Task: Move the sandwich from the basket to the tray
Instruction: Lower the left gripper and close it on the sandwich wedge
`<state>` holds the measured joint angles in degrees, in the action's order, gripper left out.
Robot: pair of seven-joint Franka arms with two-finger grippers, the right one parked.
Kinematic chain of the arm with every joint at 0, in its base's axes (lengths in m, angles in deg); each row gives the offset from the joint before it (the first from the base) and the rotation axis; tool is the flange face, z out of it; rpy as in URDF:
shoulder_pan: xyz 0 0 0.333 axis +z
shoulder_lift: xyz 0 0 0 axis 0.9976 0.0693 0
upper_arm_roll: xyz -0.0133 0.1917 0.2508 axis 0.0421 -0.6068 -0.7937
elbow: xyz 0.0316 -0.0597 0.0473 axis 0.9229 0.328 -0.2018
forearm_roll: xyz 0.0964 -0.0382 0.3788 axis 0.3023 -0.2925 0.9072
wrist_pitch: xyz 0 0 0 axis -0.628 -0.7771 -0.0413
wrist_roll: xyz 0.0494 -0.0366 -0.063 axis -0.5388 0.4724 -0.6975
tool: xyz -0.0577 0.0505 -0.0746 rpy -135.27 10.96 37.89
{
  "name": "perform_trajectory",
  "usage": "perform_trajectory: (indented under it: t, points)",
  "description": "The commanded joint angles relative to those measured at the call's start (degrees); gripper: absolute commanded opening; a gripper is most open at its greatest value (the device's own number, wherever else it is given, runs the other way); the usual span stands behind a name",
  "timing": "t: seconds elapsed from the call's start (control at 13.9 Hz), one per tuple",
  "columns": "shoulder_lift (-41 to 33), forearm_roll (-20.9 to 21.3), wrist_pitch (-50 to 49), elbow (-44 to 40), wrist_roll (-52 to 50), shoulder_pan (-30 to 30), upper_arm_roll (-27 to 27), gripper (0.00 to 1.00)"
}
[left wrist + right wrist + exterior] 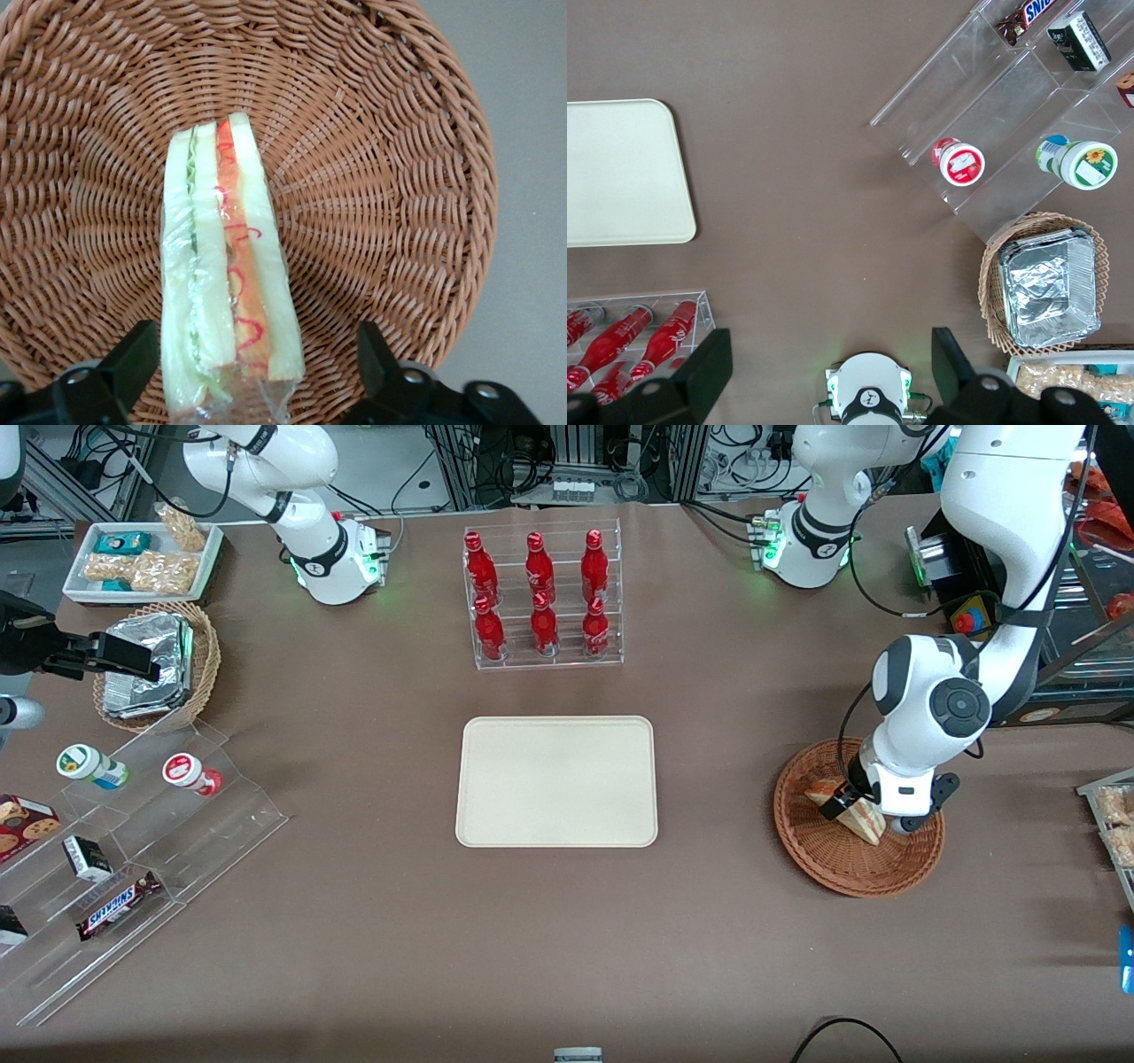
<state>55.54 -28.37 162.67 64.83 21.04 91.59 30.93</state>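
One gripper is above the sandwich, seemingly untouched, in the basket.

"SNICKERS" on the chocolate bar in the clear stand.

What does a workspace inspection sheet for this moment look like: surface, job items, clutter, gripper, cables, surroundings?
Surface: brown table, no spills seen.
Job's things: sandwich lies in the basket, toward the working arm's end; tray mid-table, nothing on it.
Clutter: rack of red bottles farther from the front camera than the tray; clear stepped stand with cups and snack bars, paler basket with foil packs and white snack tray toward the parked arm's end.
Gripper: left gripper above the basket, open, fingers still over the sandwich, not touching it.
Cables: black cable at the table's near edge.
Surroundings: frames and wiring past the table.
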Motion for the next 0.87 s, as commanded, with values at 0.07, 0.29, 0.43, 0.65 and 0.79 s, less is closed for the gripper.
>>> perform_trajectory:
  t: [0.07,0.29,0.43,0.65,0.79]
  points:
    - [1.3,0.2,0.2,-1.8,-2.5,0.1,0.0,0.63]
    - [1.1,0.6,0.1,-1.8,-2.5,0.0,0.0,0.42]
    - [0.5,0.6,-0.4,-2.3,-2.7,-0.3,0.0,0.23]
    - [-0.8,0.7,-2.6,-2.7,-2.6,-0.3,0.1,0.13]
    - [-2.7,0.7,-6.4,-3.6,-2.5,-0.4,0.7,0.13]
